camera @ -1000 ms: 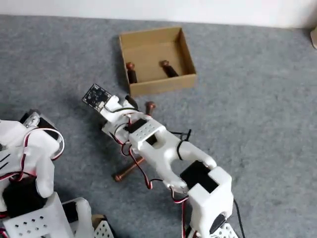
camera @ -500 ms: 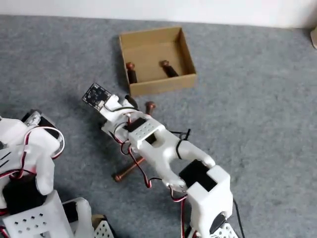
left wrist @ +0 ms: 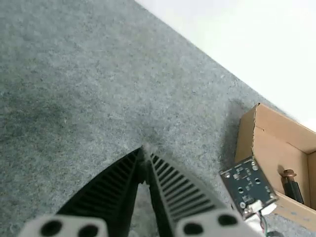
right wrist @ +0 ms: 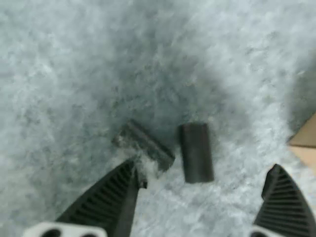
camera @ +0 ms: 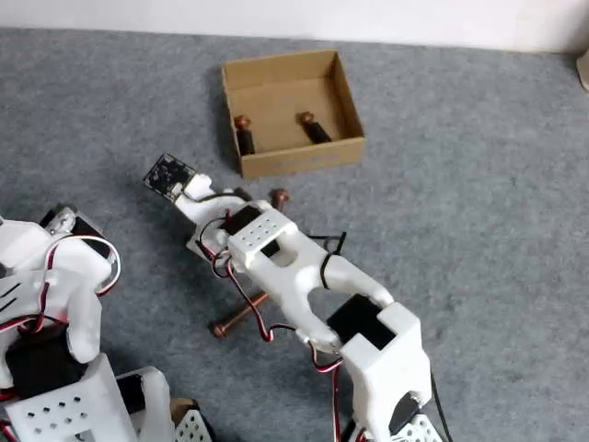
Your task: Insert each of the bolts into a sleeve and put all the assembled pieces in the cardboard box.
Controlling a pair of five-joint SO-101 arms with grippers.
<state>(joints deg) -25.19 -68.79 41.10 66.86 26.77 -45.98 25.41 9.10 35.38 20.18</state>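
The right arm (camera: 294, 267) had swung a little toward the upper left of the high view, carrying its camera board (camera: 170, 177) with it. The left arm (camera: 55, 276) at the lower left had kept its place.

Under that wrist, on the grey carpet (camera: 479, 230) just in front of the cardboard box (camera: 345, 92), lay two dark sleeves. The first sleeve (right wrist: 196, 152) sat between the wide-apart fingers of the right gripper (right wrist: 202, 168). The second sleeve (right wrist: 144, 144) lay just beside one fingertip.

Both looked like short, stiff cylinders, most likely light and smooth-sided, so they would probably roll on the pile. A hold across the middle of the barrel seemed the safest, leaving the ends free for a bolt.

One bolt (camera: 237, 315) lay at the lower centre of the high view, coppery and metal-looking, likely heavier than a sleeve. It would be best taken on the shank near its head.

The head of another bolt (camera: 278, 196) showed near the box front. Two assembled pieces (camera: 244, 134) and (camera: 311, 127) already lay inside the box.

The left gripper (left wrist: 144, 160) hung over bare carpet with its fingers pressed together, well apart from the sleeves.

From above, the right arm covered the sleeves and crossed over the long bolt's shank, and only the head of the other bolt showed. The second sleeve was blurred in the right wrist view, and I could not tell whether it touched the finger.
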